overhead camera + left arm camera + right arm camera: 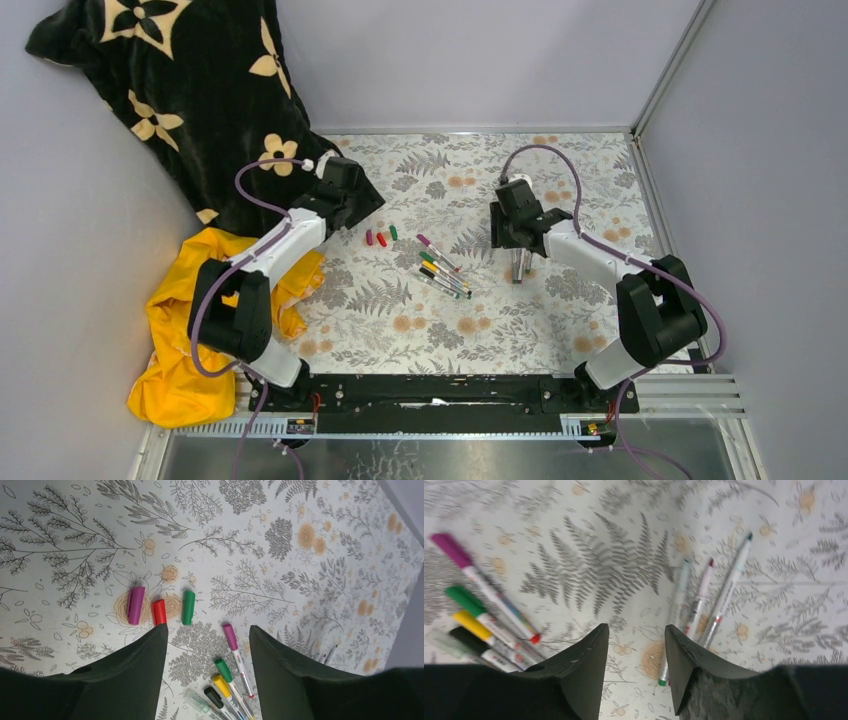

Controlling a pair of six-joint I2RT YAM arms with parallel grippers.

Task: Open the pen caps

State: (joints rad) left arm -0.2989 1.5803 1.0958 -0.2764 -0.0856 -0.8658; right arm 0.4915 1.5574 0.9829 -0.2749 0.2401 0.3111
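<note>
Floral table [560, 180]: the remaining pen caps [461, 596] sit on parallel, diagonal pens [447, 275] just left of the right end effector [636, 630], farther from the left end effector [207, 630]; both open, empty.

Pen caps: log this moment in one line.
removed caps: three, lying loose | uncapped pens: three | capped pens: several, clustered | jaws: both open, empty

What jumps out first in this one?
Three loose caps, magenta, red and green, lie in a row just ahead of the open left gripper. A fan of capped pens sits midway between the two grippers, and three uncapped pens lie by the open right gripper. A black flower-print cloth drapes the far left corner, with a yellow cloth nearer.
</note>
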